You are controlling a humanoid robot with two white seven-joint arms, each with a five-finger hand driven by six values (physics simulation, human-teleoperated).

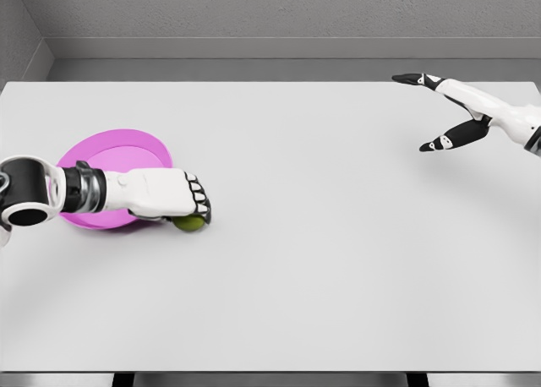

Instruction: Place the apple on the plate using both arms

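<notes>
On a pale grey counter (321, 260), the left robot hand (165, 194) reaches in from nine o'clock with its fingers curled down over a green apple (190, 223), of which only the lower edge peeks out beneath the dark fingertips (199, 203). The apple sits on the counter just beside the plate (118, 150), at the plate's four o'clock edge; whether the fruit touches the rim cannot be told. The pink plate lies flat, partly covered by the white forearm crossing it. Well apart, up at two o'clock, the right robot hand (439, 112) hovers above the counter with thumb and fingers spread wide, holding nothing
</notes>
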